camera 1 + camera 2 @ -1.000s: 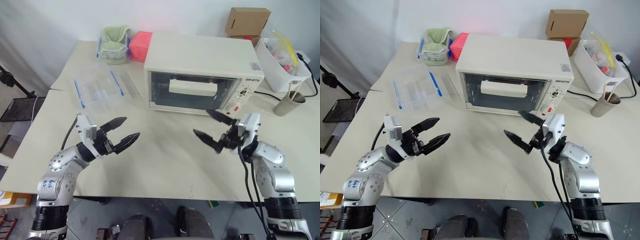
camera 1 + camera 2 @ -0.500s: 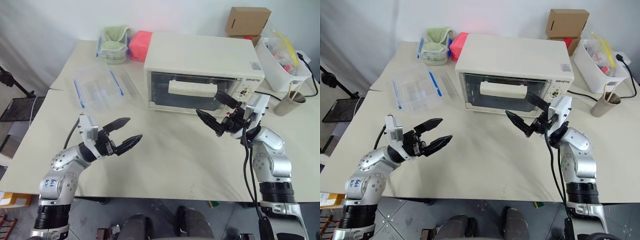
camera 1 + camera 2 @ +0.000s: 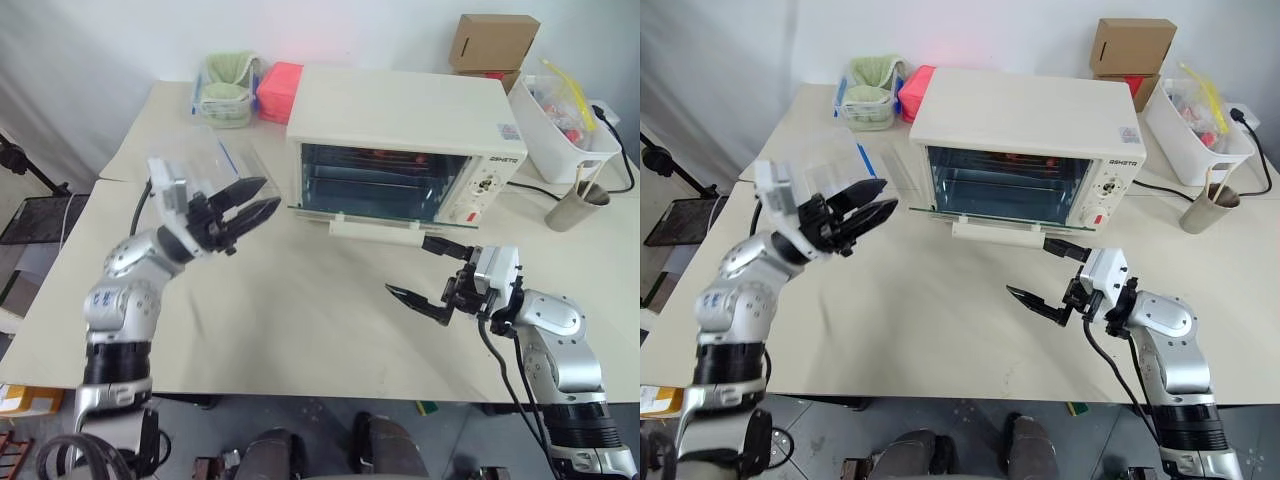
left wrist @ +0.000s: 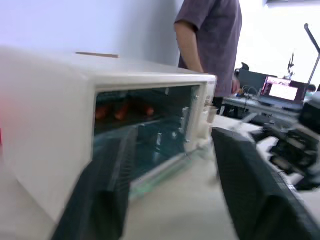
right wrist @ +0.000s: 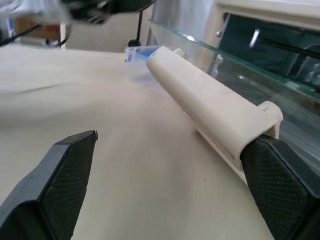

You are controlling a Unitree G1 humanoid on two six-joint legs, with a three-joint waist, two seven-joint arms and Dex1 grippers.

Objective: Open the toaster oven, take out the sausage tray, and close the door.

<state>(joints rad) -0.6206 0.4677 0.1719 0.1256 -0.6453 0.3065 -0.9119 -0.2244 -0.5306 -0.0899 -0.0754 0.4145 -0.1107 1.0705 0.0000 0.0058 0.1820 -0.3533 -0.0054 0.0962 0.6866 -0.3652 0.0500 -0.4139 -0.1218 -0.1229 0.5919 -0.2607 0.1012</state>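
The cream-white toaster oven (image 3: pixel 400 145), upper centre, has its glass door (image 3: pixel 372 216) down; red-brown sausages on the tray (image 4: pixel 122 111) remain inside. My right claw (image 3: pixel 430 270) is spread, my left claw (image 3: pixel 248 205) half spread, both empty.

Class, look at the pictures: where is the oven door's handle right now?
In the head views the handle runs along the front edge of the lowered door, in front of the toaster oven, just beyond the right tool.
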